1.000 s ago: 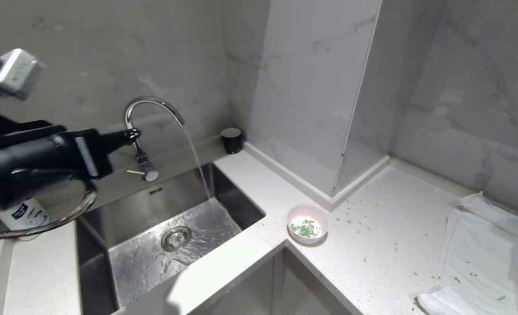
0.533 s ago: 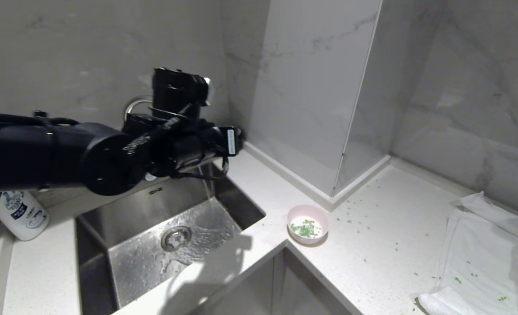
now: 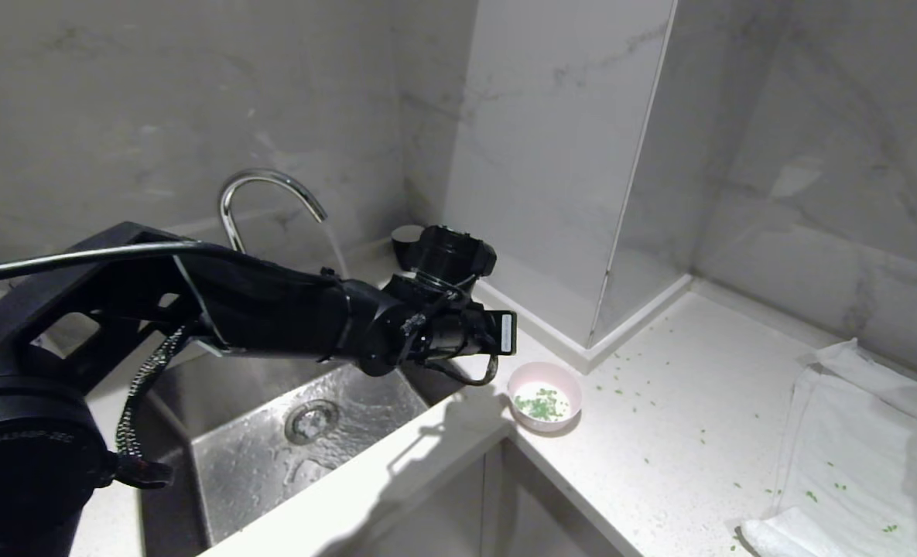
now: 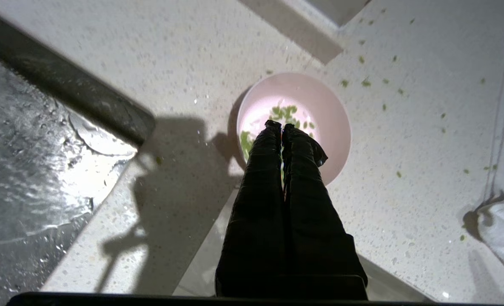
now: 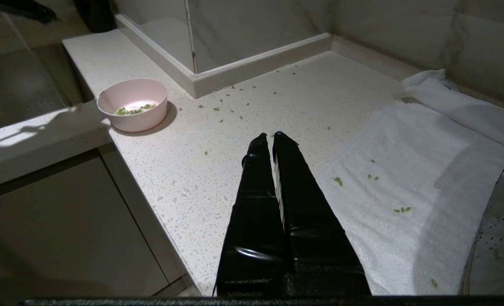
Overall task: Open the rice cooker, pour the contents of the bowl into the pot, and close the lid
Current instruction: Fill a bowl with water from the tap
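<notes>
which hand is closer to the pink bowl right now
Left. The left hand hangs right above the pink bowl, fingers shut. The right hand is off to the side over the counter beside the white towel.

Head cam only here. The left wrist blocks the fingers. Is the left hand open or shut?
Observer: Shut. The left wrist view shows the left hand with fingers pressed together, holding nothing.
Operator: Pointing where?
Observer: Tips line up over the small round pale pink bowl holding chopped green bits; contact unclear.
Operator: Right hand?
Observer: The right hand is shut too, above the speckled white counter beside the white towel.
</notes>
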